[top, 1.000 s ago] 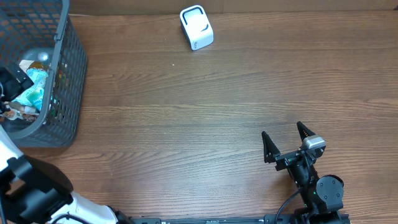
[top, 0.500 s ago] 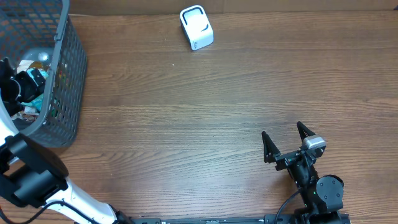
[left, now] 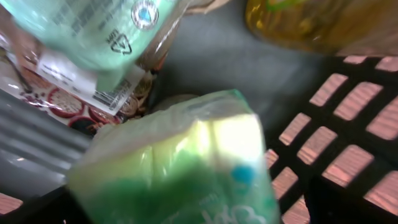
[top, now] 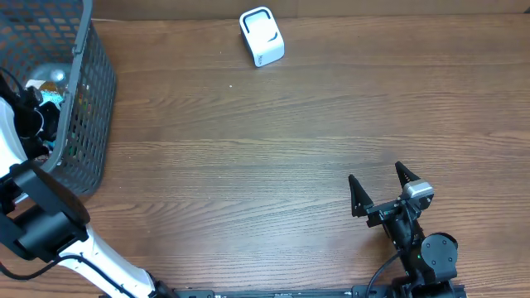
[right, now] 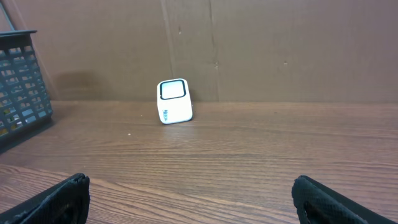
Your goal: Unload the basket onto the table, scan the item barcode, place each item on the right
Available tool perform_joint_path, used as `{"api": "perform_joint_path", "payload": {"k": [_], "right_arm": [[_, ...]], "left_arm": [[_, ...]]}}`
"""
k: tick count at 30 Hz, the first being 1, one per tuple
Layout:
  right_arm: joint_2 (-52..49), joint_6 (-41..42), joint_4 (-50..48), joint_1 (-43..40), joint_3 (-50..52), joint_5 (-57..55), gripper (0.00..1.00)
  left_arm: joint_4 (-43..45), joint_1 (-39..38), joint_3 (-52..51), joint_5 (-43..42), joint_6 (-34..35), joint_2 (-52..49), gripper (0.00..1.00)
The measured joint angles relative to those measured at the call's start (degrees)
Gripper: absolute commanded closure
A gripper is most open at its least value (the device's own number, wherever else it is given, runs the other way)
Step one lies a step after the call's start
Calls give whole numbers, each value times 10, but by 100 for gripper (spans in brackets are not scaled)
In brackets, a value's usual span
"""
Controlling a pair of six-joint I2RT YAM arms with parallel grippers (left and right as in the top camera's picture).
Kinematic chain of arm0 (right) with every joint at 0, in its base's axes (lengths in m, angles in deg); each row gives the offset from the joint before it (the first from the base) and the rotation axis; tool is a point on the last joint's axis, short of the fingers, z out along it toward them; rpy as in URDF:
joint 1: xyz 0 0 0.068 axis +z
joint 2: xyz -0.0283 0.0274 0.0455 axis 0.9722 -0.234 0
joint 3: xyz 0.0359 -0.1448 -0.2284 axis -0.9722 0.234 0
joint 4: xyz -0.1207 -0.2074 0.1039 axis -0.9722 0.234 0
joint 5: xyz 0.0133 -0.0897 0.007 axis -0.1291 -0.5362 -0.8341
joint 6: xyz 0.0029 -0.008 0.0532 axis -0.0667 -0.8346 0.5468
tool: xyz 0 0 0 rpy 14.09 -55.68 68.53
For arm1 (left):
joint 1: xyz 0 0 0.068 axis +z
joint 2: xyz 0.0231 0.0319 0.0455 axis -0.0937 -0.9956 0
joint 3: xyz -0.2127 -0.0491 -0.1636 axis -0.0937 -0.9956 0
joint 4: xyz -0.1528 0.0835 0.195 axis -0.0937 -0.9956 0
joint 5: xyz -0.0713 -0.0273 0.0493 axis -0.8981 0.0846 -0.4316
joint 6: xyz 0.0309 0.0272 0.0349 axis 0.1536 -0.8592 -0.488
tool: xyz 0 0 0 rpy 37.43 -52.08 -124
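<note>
left pincer: the left gripper is down inside the basket; jaws spread wide, released, clamped on nothing that I can see
between jaws: green and yellow packet, close under the wrist camera and blurred; can't tell if the pads touch it
item location: the packet lies in the basket, at the far-left corner of the tabletop
around it: mint packet and, under it, a brown-and-red patterned one with a printed barcode label just beyond; yellow thing further in, too blurred to name; basket mesh to one side
right pincer: the right gripper is released, jaws wide, nothing in it; hovers by the near edge, right of middle
scanner: small white scanner stands at the far edge, about mid-width, well apart from the basket and both arms
step: picking an item out of the basket; grasp not made, scan not begun
next move calls for: closing on the green packet, lifting it clear of the basket wall, then carrying it to the scanner with its barcode turned toward the scanner face
risk: the soft packet could slip or snag on its neighbours; its own barcode is not visible
</note>
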Motion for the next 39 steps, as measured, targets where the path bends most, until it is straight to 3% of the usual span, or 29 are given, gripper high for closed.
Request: {"api": "perform_joint_path", "payload": {"k": [3, 6, 16, 31, 39], "right_arm": [[0, 0, 0, 0, 0, 0, 0], [0, 0, 0, 0, 0, 0, 0], [0, 0, 0, 0, 0, 0, 0], [0, 0, 0, 0, 0, 0, 0], [0, 0, 0, 0, 0, 0, 0]], "left_arm": [[-6, 0, 0, 5, 0, -14, 0], [-9, 0, -1, 15, 0, -26, 6], [-6, -1, -4, 26, -4, -31, 52], [-10, -1, 58, 31, 22, -18, 66], [0, -5, 182, 31, 86, 109, 71]]}}
